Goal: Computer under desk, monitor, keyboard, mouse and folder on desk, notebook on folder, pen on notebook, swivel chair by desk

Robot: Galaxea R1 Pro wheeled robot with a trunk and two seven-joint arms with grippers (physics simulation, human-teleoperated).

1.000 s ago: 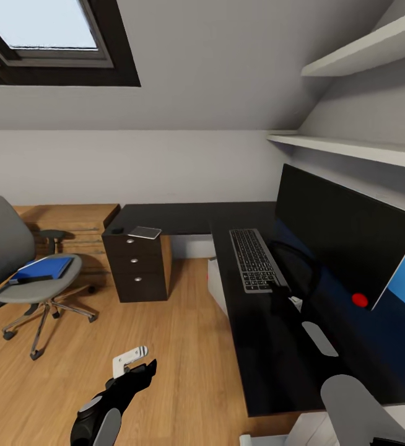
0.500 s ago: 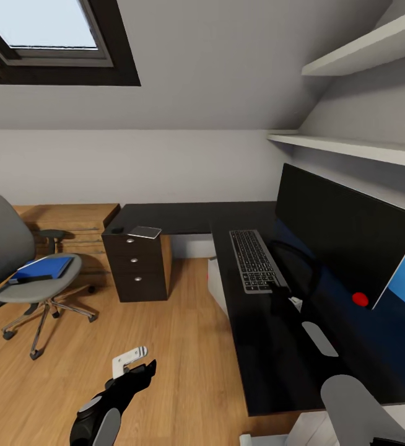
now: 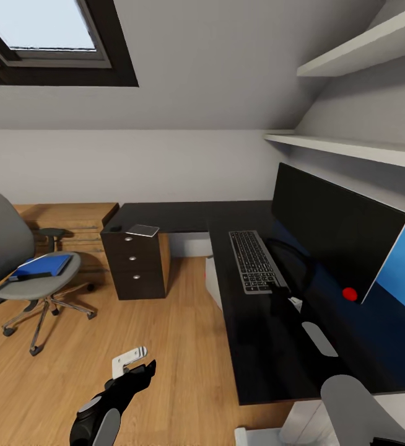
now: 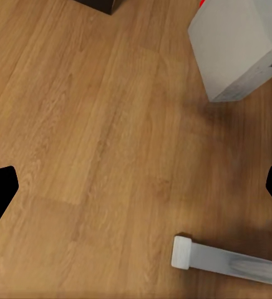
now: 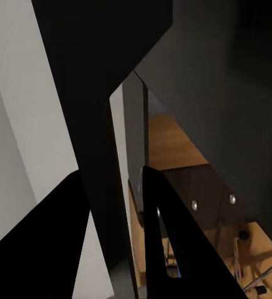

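Wood floor [image 3: 184,347] lies bare between swivel chair [image 3: 17,266] and desk [image 3: 252,334] edge — left tool [image 4: 136,187] agape.

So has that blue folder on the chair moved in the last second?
No. The folder lies on the same spot of the chair seat. Chair, drawers and monitor all slid slightly left together, so the camera turned, not the folder.

The left arm is glossy black with light grey rounded panels and ends in a black pincer with a white bracket by it. The right arm shows a grey oval inlay and a large rounded pale grey shell; its black pincer [image 5: 114,249] has broad tapering fingers.
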